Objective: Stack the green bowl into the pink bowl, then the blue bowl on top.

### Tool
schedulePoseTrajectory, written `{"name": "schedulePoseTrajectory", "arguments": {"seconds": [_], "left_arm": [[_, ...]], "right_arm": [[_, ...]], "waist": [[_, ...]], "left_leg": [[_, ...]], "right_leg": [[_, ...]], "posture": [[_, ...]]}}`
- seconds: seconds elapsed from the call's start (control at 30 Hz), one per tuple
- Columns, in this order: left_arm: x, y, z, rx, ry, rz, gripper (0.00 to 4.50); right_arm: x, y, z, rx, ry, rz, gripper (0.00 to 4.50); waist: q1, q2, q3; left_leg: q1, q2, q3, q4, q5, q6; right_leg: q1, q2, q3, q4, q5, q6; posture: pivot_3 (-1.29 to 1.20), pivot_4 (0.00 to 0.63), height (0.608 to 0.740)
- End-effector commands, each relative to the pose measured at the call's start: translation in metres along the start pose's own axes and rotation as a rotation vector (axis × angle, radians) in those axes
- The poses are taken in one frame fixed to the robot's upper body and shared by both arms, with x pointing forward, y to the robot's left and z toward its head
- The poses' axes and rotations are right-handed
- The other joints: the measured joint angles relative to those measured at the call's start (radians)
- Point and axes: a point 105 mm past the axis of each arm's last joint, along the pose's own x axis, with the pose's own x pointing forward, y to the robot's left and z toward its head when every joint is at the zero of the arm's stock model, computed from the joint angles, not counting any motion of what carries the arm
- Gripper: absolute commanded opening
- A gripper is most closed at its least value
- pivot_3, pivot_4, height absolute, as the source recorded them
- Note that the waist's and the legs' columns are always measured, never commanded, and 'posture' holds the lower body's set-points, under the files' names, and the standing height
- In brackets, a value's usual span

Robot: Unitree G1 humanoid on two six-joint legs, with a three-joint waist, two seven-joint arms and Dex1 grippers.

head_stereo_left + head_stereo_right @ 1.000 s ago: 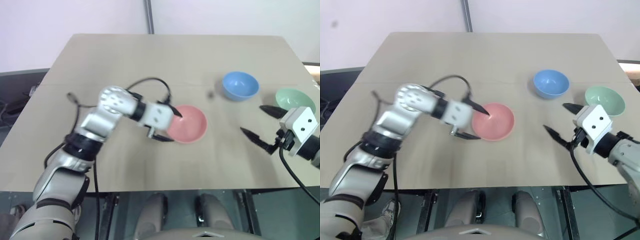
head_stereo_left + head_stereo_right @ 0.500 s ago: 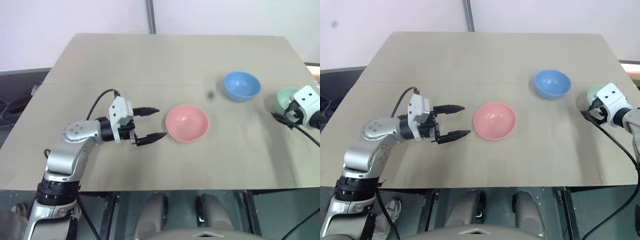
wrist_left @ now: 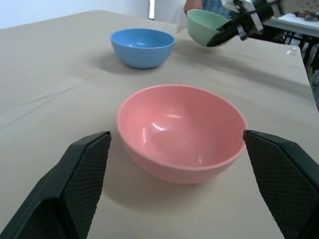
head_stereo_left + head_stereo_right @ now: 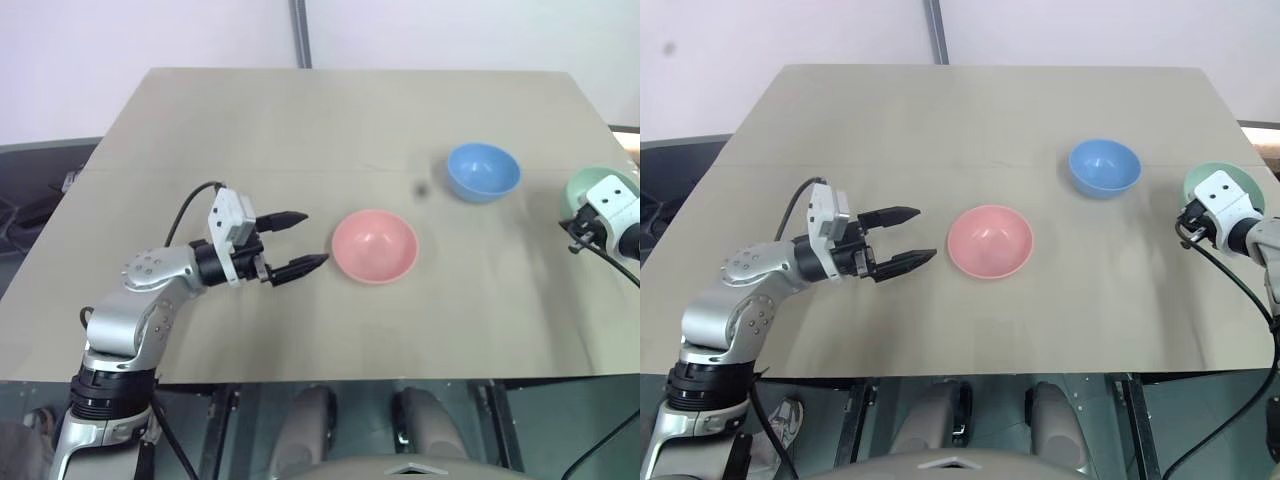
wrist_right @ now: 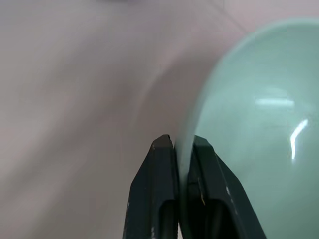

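At the far right edge of the table (image 4: pixel 300 130), the green bowl (image 5: pixel 259 99) sat with the right gripper (image 5: pixel 180 144) pinching its near rim, one black finger inside the bowl and the other outside, pressed tight against the thin wall. To its left and a little farther back stood the blue bowl (image 4: pixel 483 171), upright and well apart from the green one. Nearer the middle of the table lay the pink bowl (image 4: pixel 373 246), also upright and holding nothing. Just left of the pink bowl, the left gripper (image 4: pixel 297 242) hung level above the tabletop, pointing toward the bowl with its two fingers (image 3: pixel 87 174) spread wide on either side of the bowl's line, touching nothing. All three bowls stood separate, none stacked in another.
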Motion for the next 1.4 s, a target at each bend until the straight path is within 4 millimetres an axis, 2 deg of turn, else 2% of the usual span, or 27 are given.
{"name": "schedulePoseTrajectory", "arguments": {"seconds": [0.03,0.07,0.1,0.2,0.23,0.3,0.37,0.47,0.5,0.6,0.63,0.67,0.77,0.83,0.9,1.0,1.07,1.13,1.2,1.33,1.4], "left_arm": [[-0.009,0.017,-0.001,-0.004,-0.027,0.056,4.5],[-0.015,0.022,-0.005,-0.019,-0.034,0.076,4.5],[-0.02,0.024,-0.007,-0.022,-0.052,0.075,4.5],[-0.035,0.029,-0.023,-0.021,-0.028,0.072,4.5],[-0.038,0.03,-0.026,-0.023,-0.022,0.076,4.5],[-0.041,0.031,-0.03,-0.028,-0.021,0.064,4.5],[-0.041,0.032,-0.03,-0.026,-0.027,0.056,4.5],[-0.038,0.034,-0.028,-0.022,-0.041,0.053,4.5],[-0.037,0.034,-0.028,-0.02,-0.043,0.051,4.5],[-0.036,0.032,-0.027,-0.015,-0.046,0.046,4.5],[-0.037,0.031,-0.027,-0.016,-0.047,0.047,4.5],[-0.038,0.031,-0.027,-0.017,-0.046,0.051,4.5],[-0.041,0.03,-0.03,-0.024,-0.039,0.061,4.5],[-0.042,0.028,-0.031,-0.026,-0.042,0.068,4.5],[-0.041,0.026,-0.03,-0.03,-0.05,0.076,4.5],[-0.042,0.024,-0.03,-0.031,-0.055,0.082,4.5],[-0.042,0.024,-0.029,-0.031,-0.059,0.087,4.5],[-0.04,0.023,-0.027,-0.025,-0.067,0.086,4.5],[-0.04,0.016,-0.018,-0.01,-0.088,0.056,4.5],[-0.049,0.001,-0.004,0.027,-0.085,-0.035,4.5],[-0.055,-0.006,0.003,0.051,-0.071,-0.086,4.5]], "right_arm": [[-0.049,0.06,0.105,-0.208,-0.486,0.207,0.04],[-0.061,0.083,0.124,-0.206,-0.57,0.267,0.04],[-0.07,0.103,0.134,-0.216,-0.61,0.321,0.04],[-0.083,0.164,0.158,-0.268,-0.702,0.466,0.04],[-0.086,0.179,0.164,-0.266,-0.727,0.507,0.04],[-0.086,0.201,0.171,-0.292,-0.748,0.568,0.04],[-0.08,0.213,0.175,-0.303,-0.749,0.602,0.04],[-0.06,0.226,0.179,-0.305,-0.73,0.628,0.04],[-0.047,0.227,0.178,-0.294,-0.707,0.616,0.04],[-0.028,0.224,0.175,-0.311,-0.679,0.586,1.23],[-0.028,0.222,0.175,-0.319,-0.681,0.58,1.59],[-0.03,0.22,0.175,-0.326,-0.685,0.572,2.3],[-0.044,0.198,0.188,-0.254,-0.754,0.498,3.51],[-0.064,0.18,0.194,-0.135,-0.823,0.511,3.51],[-0.07,0.141,0.189,-0.071,-0.811,0.432,3.51],[-0.052,0.089,0.157,-0.2,-0.625,0.242,3.51],[-0.035,0.065,0.138,-0.251,-0.521,0.173,3.51],[-0.011,0.051,0.121,-0.271,-0.44,0.154,3.51],[0.023,0.047,0.104,-0.291,-0.363,0.18,3.51],[0.062,0.044,0.096,-0.334,-0.287,0.182,3.51],[0.075,0.045,0.096,-0.348,-0.267,0.186,3.51]], "waist": [[0.001,0.001,0.0],[-0.004,0.002,0.0],[-0.01,0.002,0.0],[-0.008,-0.001,-0.002],[-0.005,-0.002,-0.002],[0.002,-0.002,-0.001],[0.009,-0.003,-0.001],[0.009,-0.003,-0.002],[0.009,-0.004,-0.002],[0.007,-0.004,-0.002],[0.006,-0.004,-0.002],[0.006,-0.004,-0.002],[0.002,-0.004,-0.002],[0.002,-0.004,-0.002],[0.005,-0.004,-0.002],[0.01,-0.004,-0.002],[0.007,-0.004,-0.002],[-0.001,-0.004,-0.002],[-0.011,-0.004,-0.002],[-0.031,-0.002,0.0],[-0.034,-0.002,0.0]], "left_leg": [[0.0,0.0,-0.001,0.0,0.0,0.0],[-0.001,0.0,-0.001,-0.001,0.0,0.0],[0.0,0.002,-0.001,-0.001,0.0,0.0],[0.0,0.002,-0.002,-0.002,0.0,0.0],[0.0,0.002,-0.003,-0.002,0.0,0.0],[0.0,0.002,-0.003,-0.002,0.0,0.0],[-0.001,0.0,-0.003,0.001,0.0,0.0],[0.0,-0.001,-0.002,0.003,0.001,0.001],[0.0,-0.001,-0.002,0.003,0.001,0.001],[0.0,-0.001,-0.002,0.002,0.001,0.001],[0.0,-0.001,-0.002,0.002,0.001,0.001],[-0.001,-0.001,-0.002,0.002,0.001,0.001],[-0.001,-0.001,-0.002,0.0,0.001,0.001],[-0.002,-0.001,-0.002,-0.001,0.001,0.001],[-0.002,0.0,-0.002,-0.002,0.001,0.001],[-0.001,-0.002,-0.003,-0.001,0.001,0.001],[0.0,-0.003,-0.002,-0.001,0.001,0.001],[0.001,-0.002,-0.001,-0.001,0.001,0.001],[0.002,-0.001,0.001,-0.001,0.002,0.001],[0.001,0.003,0.003,-0.003,0.002,0.0],[0.0,0.003,0.004,-0.004,0.002,0.0]], "right_leg": [[0.0,0.0,-0.001,0.0,0.0,0.0],[-0.001,0.001,-0.001,0.0,0.0,0.0],[-0.001,0.002,0.0,0.0,0.0,0.0],[-0.001,0.002,-0.001,0.0,0.0,0.0],[-0.001,0.002,-0.002,-0.001,0.0,0.0],[0.0,0.001,-0.002,-0.001,0.0,-0.001],[0.0,-0.001,-0.003,-0.002,0.0,-0.001],[0.001,-0.003,-0.003,-0.002,0.001,0.0],[0.001,-0.003,-0.003,-0.002,0.002,-0.001],[0.001,-0.002,-0.003,-0.001,0.002,-0.001],[0.0,-0.002,-0.003,-0.001,0.002,-0.001],[0.0,-0.002,-0.003,-0.001,0.002,-0.001],[-0.001,-0.002,-0.003,-0.002,0.002,-0.001],[-0.001,-0.002,-0.003,-0.002,0.002,-0.001],[-0.001,-0.003,-0.003,-0.003,0.002,-0.001],[0.001,-0.006,-0.005,-0.003,0.002,-0.001],[0.001,-0.006,-0.004,-0.003,0.002,-0.001],[0.001,-0.005,-0.003,-0.002,0.002,-0.001],[0.001,-0.003,-0.001,-0.002,0.003,-0.002],[-0.003,0.002,0.002,-0.001,0.004,-0.004],[-0.005,0.002,0.003,0.0,0.004,-0.004]], "posture": [[0.0,0.15,0.74],[0.0,0.15,0.74],[0.0,0.15,0.74],[0.0,0.15,0.74],[0.0,0.15,0.74],[0.0,0.15,0.74],[0.0,0.15,0.74],[0.0,0.15,0.74],[0.0,0.15,0.74],[0.0,0.15,0.74],[0.0,0.15,0.74],[0.0,0.15,0.74],[0.0,0.15,0.74],[0.0,0.15,0.74],[0.0,0.15,0.74],[0.0,0.15,0.74],[0.0,0.15,0.74],[0.0,0.15,0.74],[0.0,0.15,0.74],[0.0,0.15,0.74],[0.0,0.15,0.74]]}}
